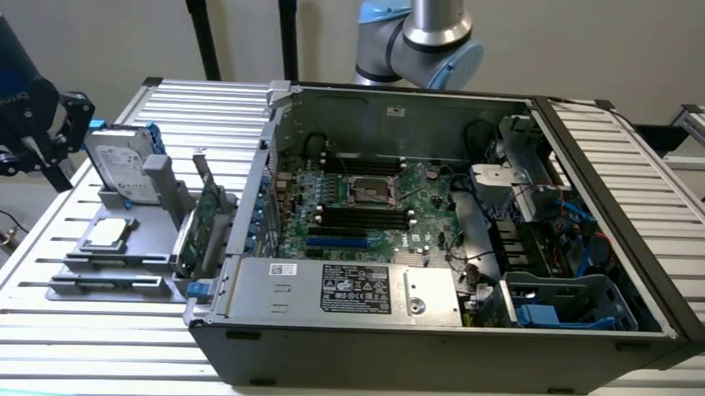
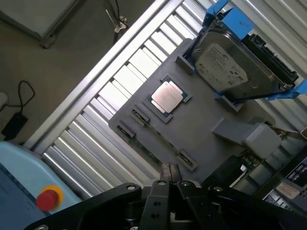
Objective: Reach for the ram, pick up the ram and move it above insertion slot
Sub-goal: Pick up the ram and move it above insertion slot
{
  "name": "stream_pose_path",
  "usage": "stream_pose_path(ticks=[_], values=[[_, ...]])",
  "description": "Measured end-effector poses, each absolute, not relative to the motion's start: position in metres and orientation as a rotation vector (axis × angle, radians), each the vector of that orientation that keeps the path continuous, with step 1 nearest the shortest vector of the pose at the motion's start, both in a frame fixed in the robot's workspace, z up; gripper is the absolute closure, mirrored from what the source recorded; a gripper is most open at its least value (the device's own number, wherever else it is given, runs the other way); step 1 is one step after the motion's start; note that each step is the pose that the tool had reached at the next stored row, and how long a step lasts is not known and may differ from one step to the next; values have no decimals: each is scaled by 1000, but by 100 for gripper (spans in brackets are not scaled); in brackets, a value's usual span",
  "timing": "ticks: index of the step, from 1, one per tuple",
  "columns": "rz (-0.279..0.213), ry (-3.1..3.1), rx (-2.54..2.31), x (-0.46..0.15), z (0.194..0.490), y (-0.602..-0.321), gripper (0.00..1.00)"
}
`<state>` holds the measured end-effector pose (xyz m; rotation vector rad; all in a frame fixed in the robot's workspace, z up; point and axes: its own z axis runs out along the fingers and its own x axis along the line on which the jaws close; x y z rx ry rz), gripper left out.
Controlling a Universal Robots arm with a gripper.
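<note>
Claw [image 2: 169, 177] sits pressed shut, empty, well above ram [image 2: 154, 149], on edge in tray [image 2: 206, 143] w/ long axis along tray's rim, slanting across claw's front.

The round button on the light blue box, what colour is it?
Red, on a yellow ring. The emergency stop button shows best in the wrist view.

We see an open computer case [image 1: 441, 338] lying on a slatted metal counter [image 1: 99, 346], its motherboard [image 1: 364, 198] and silver power supply [image 1: 342, 289] exposed. At the exterior view's left, a gray fixture tray [image 1: 82, 285] holds an upright hard drive [image 1: 119, 161] and a flat processor chip [image 1: 107, 233]. Next to the case, a green expansion card [image 1: 204, 219] stands on edge.
</note>
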<state>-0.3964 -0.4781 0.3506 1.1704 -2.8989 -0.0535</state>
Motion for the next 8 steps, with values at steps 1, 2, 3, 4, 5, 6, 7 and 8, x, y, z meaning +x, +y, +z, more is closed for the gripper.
stream_pose_path(ticks=[1, 2, 3, 4, 5, 6, 7, 8], values=[[-53, -2888, 1196, -396, 351, -478, 90], [-53, -2877, 1222, -396, 350, -478, 90], [-53, -2865, 1248, -396, 350, -478, 90], [-53, -2854, 1273, -396, 350, -478, 90], [-52, -2842, 1299, -396, 350, -478, 90], [-52, -2830, 1324, -396, 350, -478, 90], [-52, -2817, 1351, -396, 350, -478, 90], [-52, -2804, 1376, -396, 350, -478, 90]])
